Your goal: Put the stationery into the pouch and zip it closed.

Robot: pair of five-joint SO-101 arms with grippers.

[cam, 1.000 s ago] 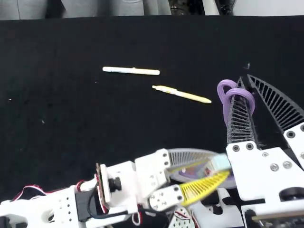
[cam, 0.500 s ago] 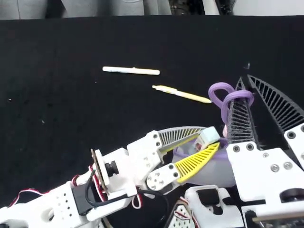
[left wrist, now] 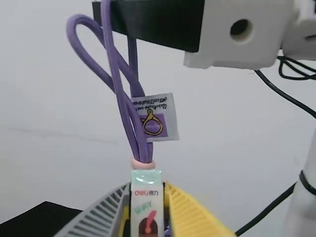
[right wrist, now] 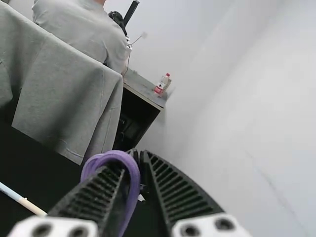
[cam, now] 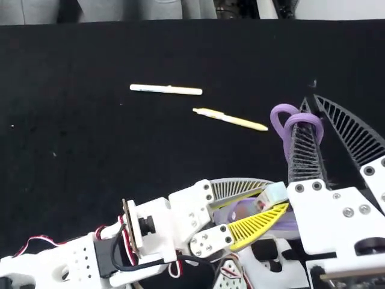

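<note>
Black bench point(cam: 72, 156) runs across the high view. The pouch point(cam: 239, 211), pale purple, hangs in the air at its near edge beneath the two arms. The left jaws, one grey and one yellow, are closed on a small mint-and-white eraser over the pouch. Just past the pouch, the black right jaws point away from the arms with their tips together, and the purple cord loop point(cam: 295, 120) is caught at those tips. Both pens lie outside the pouch, farther out on the bench. The yellow pen point(cam: 230, 119) is the nearer one. Its long axis runs crosswise with a slight slant, and one end comes close beside the cord loop. The white pen point(cam: 165, 90) lies beyond it, well apart from the pouch and also crosswise.

From the left wrist, against a white wall, the eraser stands clamped between the grey and yellow jaws. A pink ring point(left wrist: 143, 164) shows just above it. The purple cord loop point(left wrist: 121, 98) rises taut from that ring to the right jaws, and a small label point(left wrist: 158, 117) hangs beside it.

From the right wrist, the black jaws meet at their tips. The cord loop point(right wrist: 111, 163) wraps over one jaw and passes between the two.

By my reckoning the right jaws sit nearer the yellow pen, but both pairs are busy, the right with the pouch and the left with the eraser, so one must let go before it can take a pen across its width.
</note>
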